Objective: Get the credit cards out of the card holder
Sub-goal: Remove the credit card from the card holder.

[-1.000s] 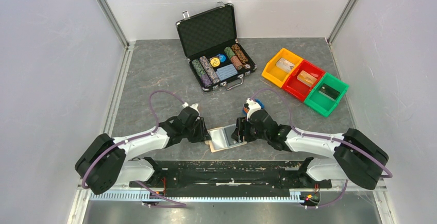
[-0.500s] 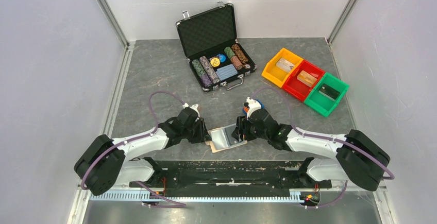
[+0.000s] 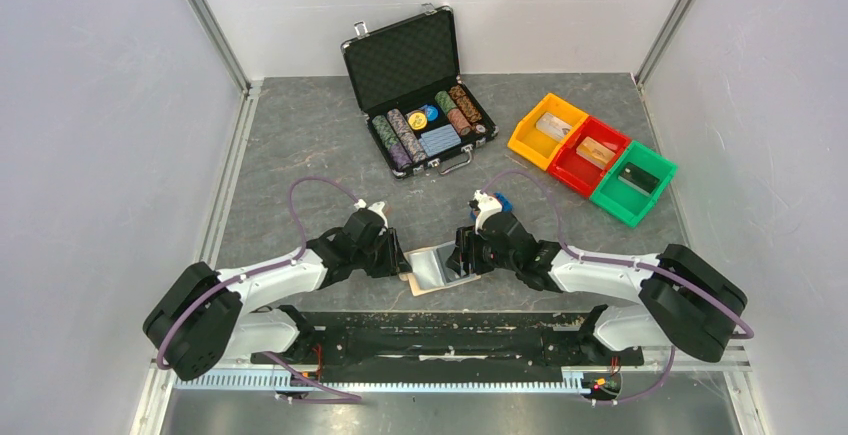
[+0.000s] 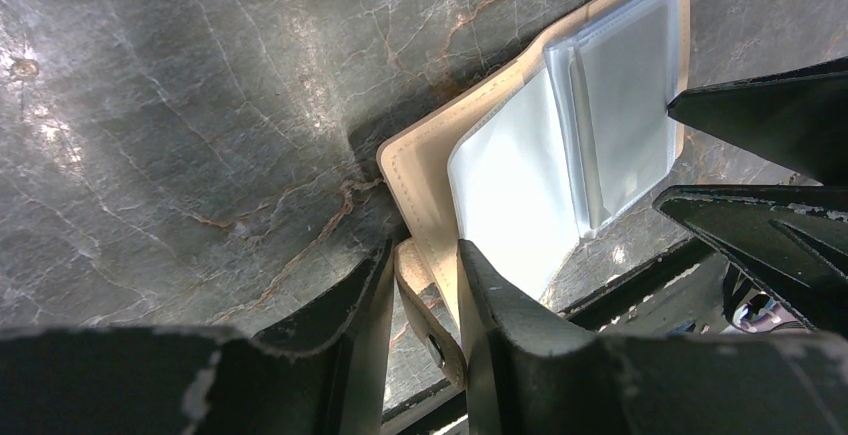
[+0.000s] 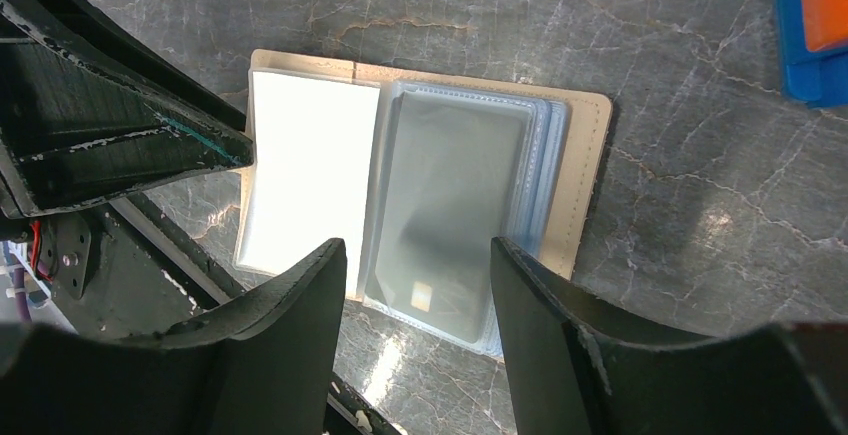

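Note:
The tan card holder (image 3: 432,267) lies open near the table's front edge, between my two arms. Its right half carries clear sleeves with a grey-teal credit card (image 5: 450,195) showing a small chip; the left inner face (image 5: 305,165) is glared white. My left gripper (image 4: 425,285) is shut on the holder's left edge (image 4: 420,155), with the snap tab hanging between its fingers. My right gripper (image 5: 415,295) hovers open over the sleeved half, one finger (image 5: 300,305) on each side of the card's near end. In the left wrist view the credit card (image 4: 625,105) lies by the right arm's fingertips (image 4: 770,105).
An open black chip case (image 3: 415,95) stands at the back centre. Yellow (image 3: 533,142), red (image 3: 572,172) and green (image 3: 618,202) bins holding small pieces sit at the back right. A blue and orange object (image 5: 810,35) lies just right of the holder. The black base rail (image 3: 430,330) runs along the near edge.
My right arm has edged a little to the left over the holder, its jaws narrowing slightly. The left gripper and the holder have stayed put.

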`<action>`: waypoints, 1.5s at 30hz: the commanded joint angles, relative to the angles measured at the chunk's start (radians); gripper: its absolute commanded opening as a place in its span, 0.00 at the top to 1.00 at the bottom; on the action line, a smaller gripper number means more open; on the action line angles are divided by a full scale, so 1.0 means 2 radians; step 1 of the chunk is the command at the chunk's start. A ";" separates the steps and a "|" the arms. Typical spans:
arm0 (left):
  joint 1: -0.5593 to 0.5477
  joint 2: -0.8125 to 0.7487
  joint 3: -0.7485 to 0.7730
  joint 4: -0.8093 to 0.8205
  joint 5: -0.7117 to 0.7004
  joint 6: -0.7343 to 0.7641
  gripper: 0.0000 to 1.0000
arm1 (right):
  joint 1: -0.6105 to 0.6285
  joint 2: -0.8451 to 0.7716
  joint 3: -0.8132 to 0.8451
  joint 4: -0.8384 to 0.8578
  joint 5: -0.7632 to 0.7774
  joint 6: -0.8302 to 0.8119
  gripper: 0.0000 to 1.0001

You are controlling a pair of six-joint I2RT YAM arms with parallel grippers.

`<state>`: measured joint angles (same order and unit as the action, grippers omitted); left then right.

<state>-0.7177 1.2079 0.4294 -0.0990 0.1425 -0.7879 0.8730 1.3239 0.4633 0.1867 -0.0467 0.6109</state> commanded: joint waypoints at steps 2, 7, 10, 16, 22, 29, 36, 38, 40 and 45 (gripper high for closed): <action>0.001 -0.007 -0.003 0.023 0.009 -0.002 0.63 | 0.000 0.007 0.000 0.009 0.006 -0.004 0.43; 0.000 -0.006 -0.003 0.023 0.008 -0.003 0.62 | 0.000 0.003 0.004 -0.007 0.020 -0.009 0.42; 0.000 -0.006 -0.003 0.023 0.009 -0.004 0.62 | 0.000 0.000 0.005 -0.015 0.020 -0.009 0.43; 0.001 -0.006 -0.005 0.025 0.009 -0.005 0.62 | 0.000 0.001 0.005 -0.017 0.016 -0.009 0.44; 0.001 -0.009 -0.008 0.026 0.009 -0.005 0.62 | 0.000 -0.008 0.010 -0.033 0.031 -0.016 0.44; 0.001 -0.009 -0.008 0.026 0.010 -0.006 0.61 | 0.000 0.001 0.014 -0.034 0.026 -0.017 0.46; 0.000 -0.007 -0.007 0.034 0.013 -0.006 0.61 | 0.000 -0.002 0.010 -0.015 0.001 -0.013 0.47; 0.001 -0.004 -0.005 0.036 0.016 -0.007 0.61 | 0.000 0.003 0.010 -0.011 -0.005 -0.010 0.47; 0.001 -0.002 -0.004 0.038 0.017 -0.008 0.61 | 0.001 0.010 0.013 -0.012 -0.008 -0.009 0.47; 0.001 0.000 -0.008 0.043 0.019 -0.010 0.61 | 0.000 0.016 0.015 -0.008 -0.016 -0.003 0.47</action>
<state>-0.7174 1.2079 0.4175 -0.0719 0.1623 -0.7891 0.8730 1.3338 0.4694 0.1642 -0.0456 0.5919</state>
